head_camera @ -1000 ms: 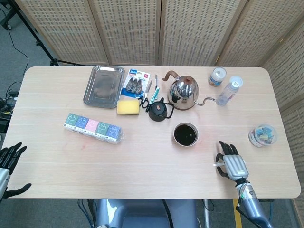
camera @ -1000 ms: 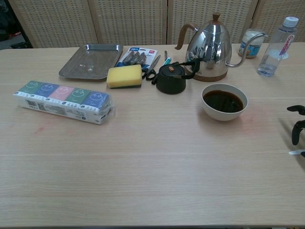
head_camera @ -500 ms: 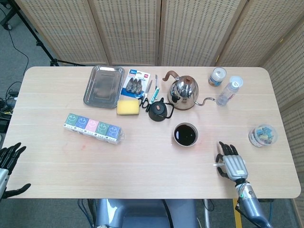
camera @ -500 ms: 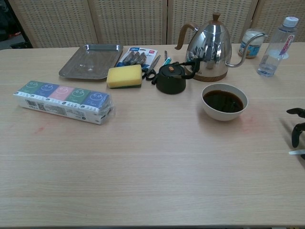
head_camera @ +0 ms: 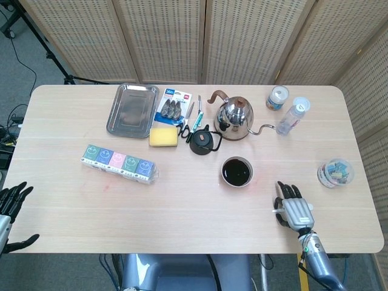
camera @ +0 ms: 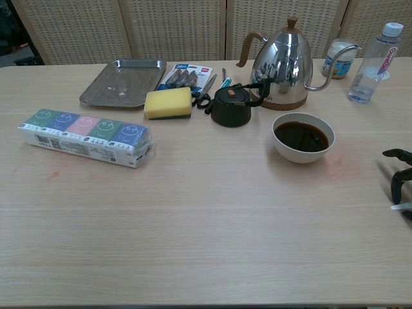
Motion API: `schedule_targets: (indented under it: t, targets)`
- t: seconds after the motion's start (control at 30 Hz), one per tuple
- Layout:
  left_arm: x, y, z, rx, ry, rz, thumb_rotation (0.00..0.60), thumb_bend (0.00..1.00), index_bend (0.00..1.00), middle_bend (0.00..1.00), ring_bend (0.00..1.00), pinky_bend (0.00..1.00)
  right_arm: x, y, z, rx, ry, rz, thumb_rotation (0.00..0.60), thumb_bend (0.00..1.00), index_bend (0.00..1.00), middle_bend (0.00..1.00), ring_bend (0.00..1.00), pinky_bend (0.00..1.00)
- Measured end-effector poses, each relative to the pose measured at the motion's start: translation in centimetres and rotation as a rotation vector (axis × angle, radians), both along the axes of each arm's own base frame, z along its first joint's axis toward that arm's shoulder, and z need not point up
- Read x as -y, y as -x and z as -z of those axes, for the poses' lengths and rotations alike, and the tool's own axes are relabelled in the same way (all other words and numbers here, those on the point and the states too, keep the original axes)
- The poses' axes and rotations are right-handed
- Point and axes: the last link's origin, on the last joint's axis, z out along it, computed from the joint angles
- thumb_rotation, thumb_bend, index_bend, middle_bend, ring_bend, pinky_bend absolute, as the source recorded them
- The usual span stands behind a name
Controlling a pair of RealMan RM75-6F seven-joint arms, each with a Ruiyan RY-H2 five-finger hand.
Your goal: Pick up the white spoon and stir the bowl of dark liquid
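Note:
The bowl of dark liquid (head_camera: 236,171) (camera: 303,136) stands right of the table's middle, in front of the kettle. My right hand (head_camera: 294,208) lies palm down on the table to the bowl's near right, fingers spread towards the far side. A short white end of the spoon (head_camera: 276,211) (camera: 402,206) sticks out from under its thumb side; the other end shows at the hand's right side. In the chest view dark fingers and the white end show at the right edge. My left hand (head_camera: 12,205) hangs off the table's near left corner, fingers apart and empty.
A steel kettle (head_camera: 234,119), black lid (head_camera: 202,141), yellow sponge (head_camera: 163,137), scissors (head_camera: 189,121), metal tray (head_camera: 131,110) and spoon pack (head_camera: 172,108) fill the back. A tissue pack (head_camera: 119,163) lies left. Water bottle (head_camera: 292,116), jar (head_camera: 277,97) and a clip tub (head_camera: 334,173) stand right.
My right hand has sunk slightly over the spoon. The left hand has barely moved.

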Motion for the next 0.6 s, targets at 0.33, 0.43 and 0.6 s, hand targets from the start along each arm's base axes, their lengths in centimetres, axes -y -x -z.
schedule_targets:
  t: [0.33,0.43,0.6]
  targets:
    - [0.03,0.00,-0.01,0.001,0.000,0.000,0.600,0.00,0.00,0.00,0.00,0.00,0.05,0.27,0.07,-0.014,-0.002,0.005,0.600,0.44,0.57,0.00,0.00,0.00]
    - [0.02,0.00,-0.02,0.002,0.000,0.001,0.600,0.00,0.00,0.00,0.00,0.00,0.11,0.22,-0.03,-0.016,0.002,0.002,0.600,0.44,0.58,0.00,0.00,0.00]
    - [0.06,0.01,-0.03,0.002,0.000,0.001,0.600,0.00,0.00,0.00,0.00,0.00,0.20,-0.09,-0.39,-0.002,0.016,-0.005,0.600,0.44,0.59,0.00,0.00,0.00]
